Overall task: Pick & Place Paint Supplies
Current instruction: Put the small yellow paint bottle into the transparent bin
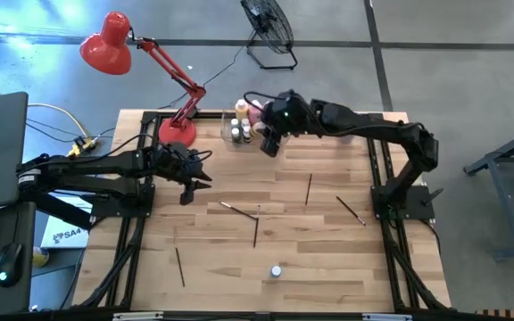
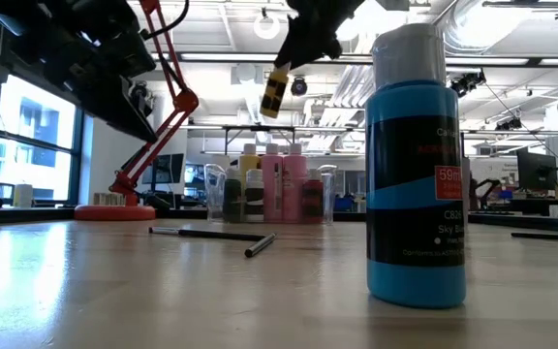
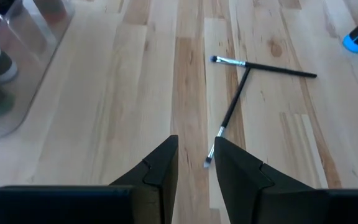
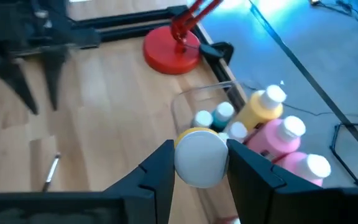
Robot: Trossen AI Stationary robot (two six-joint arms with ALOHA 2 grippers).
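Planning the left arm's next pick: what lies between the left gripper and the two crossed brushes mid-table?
Only bare wood: in the left wrist view the left gripper looks straight at the crossed brushes.

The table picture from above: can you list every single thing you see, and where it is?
Clear bin: one, far edge of table, holding bottles.
Tall bottles: three, two pink, one yellow-orange, in the bin.
Tiny bottles: several, white caps, in the bin.
Blue bottle: one, near edge.
Paintbrushes: about six, dark, scattered on the table.
Lamp: one, red, far left corner.
Fan: one, black, on the floor.
Left gripper: empty, over bare wood.
Right gripper: holding a white-capped bottle above the bin.
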